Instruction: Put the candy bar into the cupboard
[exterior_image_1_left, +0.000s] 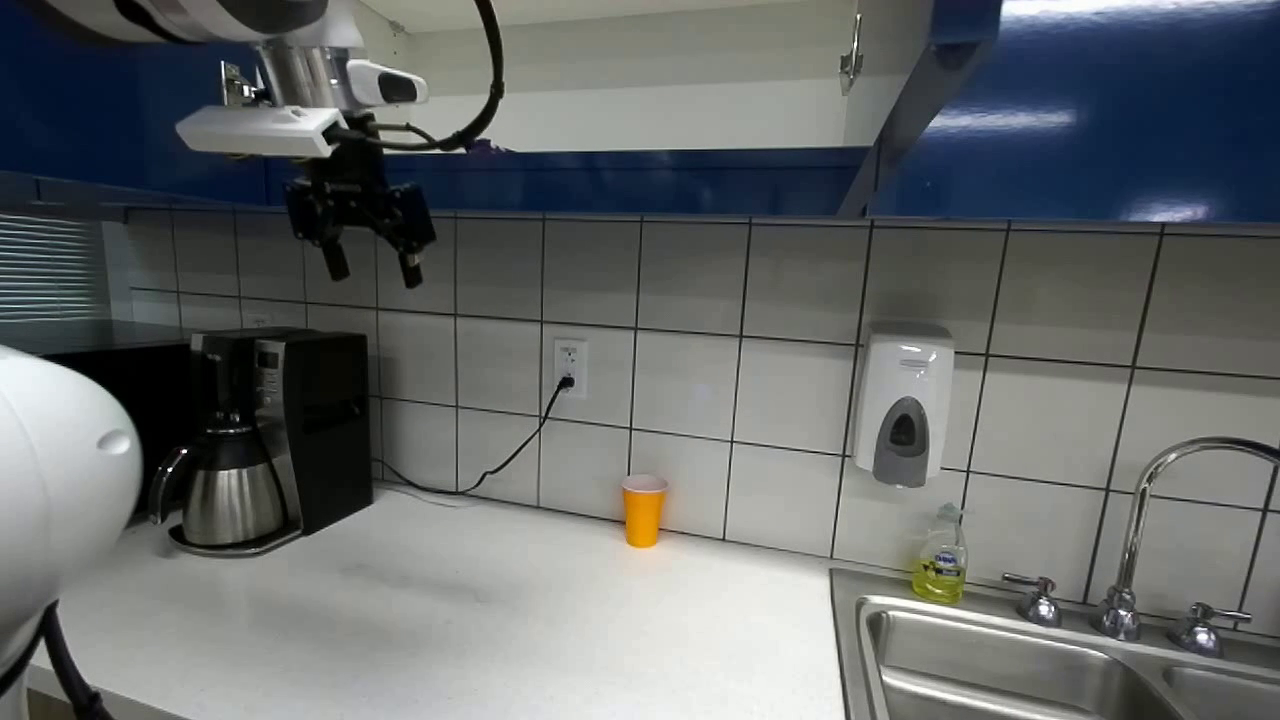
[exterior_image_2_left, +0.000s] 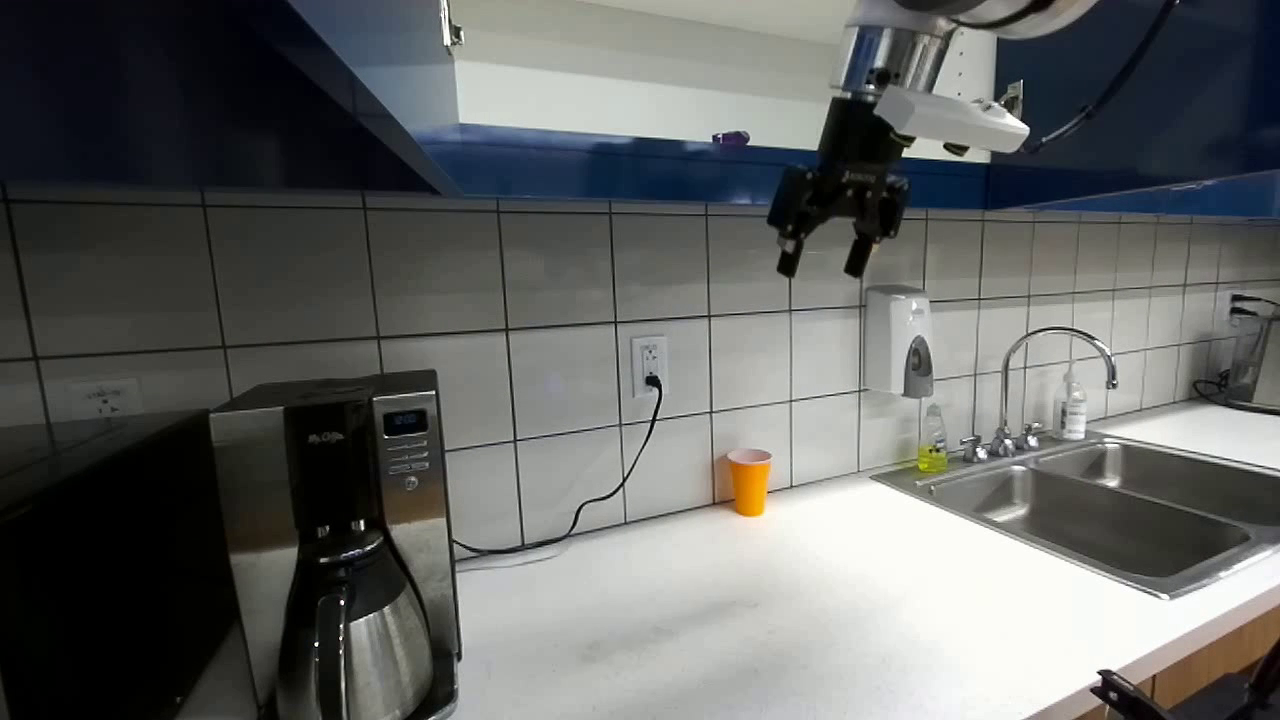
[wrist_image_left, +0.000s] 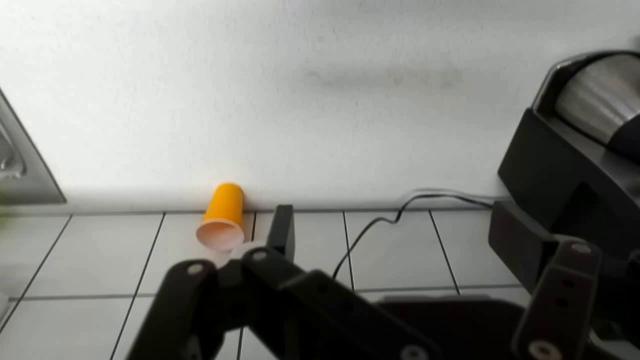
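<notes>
Pincer (exterior_image_2_left: 823, 262) hangs above counter (exterior_image_2_left: 850, 590), near side of open cupboard (exterior_image_2_left: 660, 95), jaws apart. Purplish candy bar (exterior_image_2_left: 731, 137) lies at cupboard's near edge. Orange cup (exterior_image_2_left: 750, 484) upright, counter's far side.

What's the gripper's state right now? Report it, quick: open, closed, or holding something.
Gripper: open, holding nothing; the candy bar lies in the cupboard, out of its grasp.
</notes>
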